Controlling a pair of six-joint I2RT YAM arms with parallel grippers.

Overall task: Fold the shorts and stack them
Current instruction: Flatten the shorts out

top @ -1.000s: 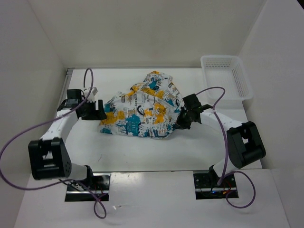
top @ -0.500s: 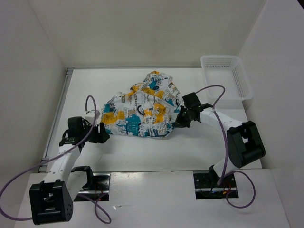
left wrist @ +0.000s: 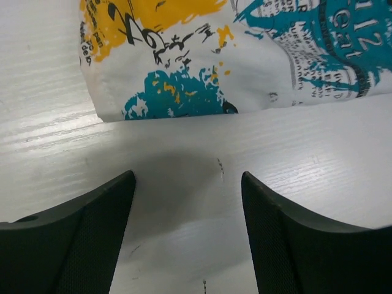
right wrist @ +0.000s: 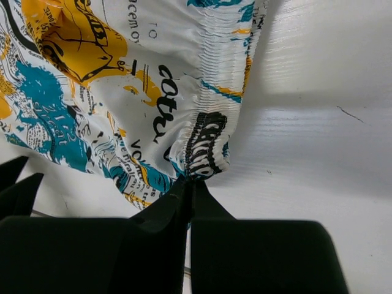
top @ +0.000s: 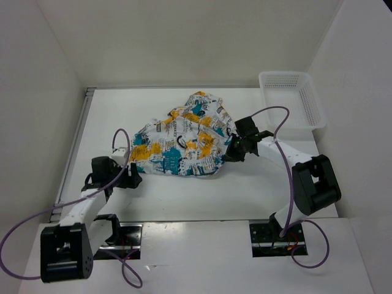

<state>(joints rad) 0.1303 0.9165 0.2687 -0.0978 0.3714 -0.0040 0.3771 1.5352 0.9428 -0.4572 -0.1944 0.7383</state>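
Right now my right fingers (right wrist: 162,214) are pressed together on the shorts (right wrist: 92,92), clamping a pinch of the gathered elastic waistband at their tips. That puts my right gripper (top: 233,149) against the right edge of the cloth. On the other side, my left fingers (left wrist: 73,239) stand apart with nothing between them but bare white table (left wrist: 306,159). My left gripper (top: 131,176) sits low over the surface, just short of the hem at the near-left corner of the fabric and not touching it. The shorts lie in a loose, rumpled heap at the middle of the table, between my two grippers, their teal, orange and black newsprint patches facing up. A white mesh basket (top: 293,98) stands at the far right corner, well apart from the heap.
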